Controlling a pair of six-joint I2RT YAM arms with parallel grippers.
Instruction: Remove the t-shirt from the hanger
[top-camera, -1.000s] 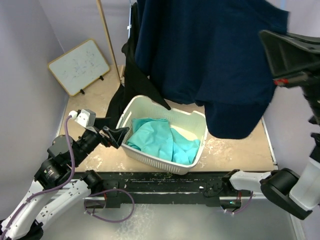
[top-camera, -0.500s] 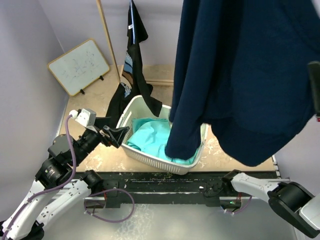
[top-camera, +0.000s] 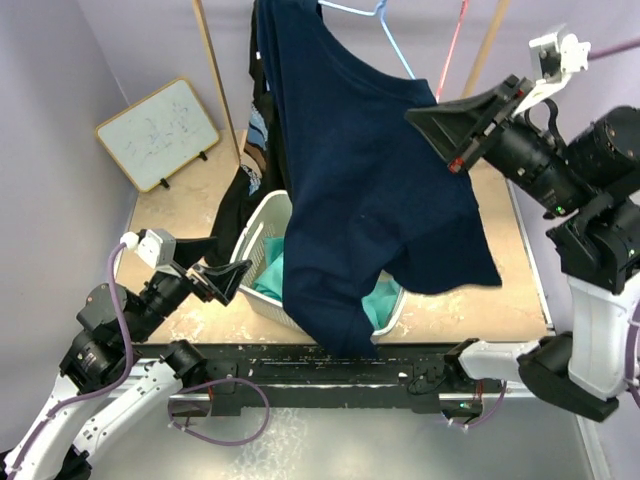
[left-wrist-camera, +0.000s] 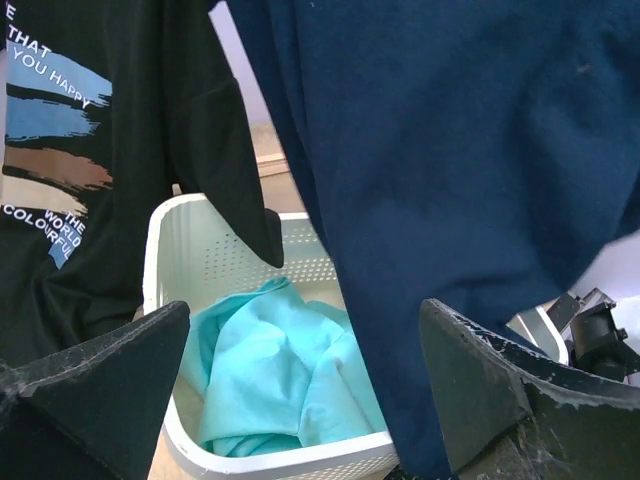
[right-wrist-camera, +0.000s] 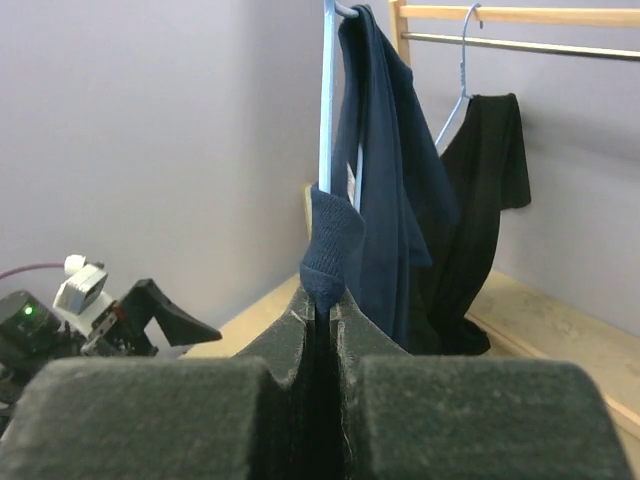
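The navy t-shirt hangs from a light blue hanger at the top of the overhead view, its hem trailing down over the basket. My right gripper is raised at the right and shut on a fold of the t-shirt's ribbed edge. In the right wrist view the hanger's bar runs straight up from that pinch, with the t-shirt draped over its top. My left gripper is low at the left, open and empty, facing the basket and the navy t-shirt.
A white basket holds a teal cloth. A black printed t-shirt hangs on another hanger from the wooden rail. A whiteboard leans on the left wall. Walls close in on both sides.
My right arm has swung back into view, carrying the navy t-shirt away from the camera and to the left. The hanger now shows. My left gripper has risen slightly.
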